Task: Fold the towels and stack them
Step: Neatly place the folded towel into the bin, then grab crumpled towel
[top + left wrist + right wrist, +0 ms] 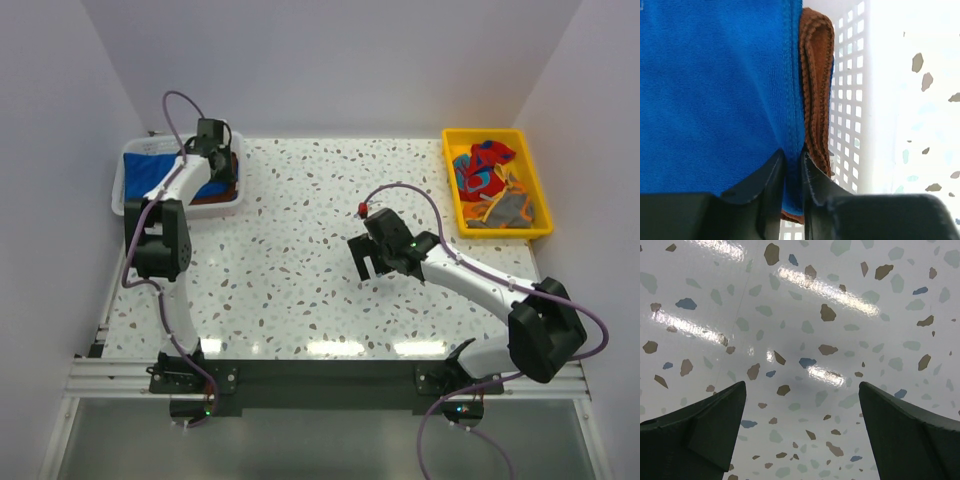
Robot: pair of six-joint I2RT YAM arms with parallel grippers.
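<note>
Left pincer (793, 156) grips a blue towel (715, 90) in the basket; right pincer (801, 385) hangs wide over the table (300, 250).

In the left wrist view the narrow jaws are closed on the stitched hem of the blue towel, which fills the left of the frame. A folded rust-brown towel (816, 75) lies just beside it, against the wall of the white lattice basket (852, 100). In the top view that basket sits at the upper left. The yellow tray (484, 133) sits at the upper right, and a red towel with blue patches (485, 165) and an orange and grey towel (505, 208) lie crumpled in it. The right pincer holds nothing above bare speckled table, centre right.
</note>
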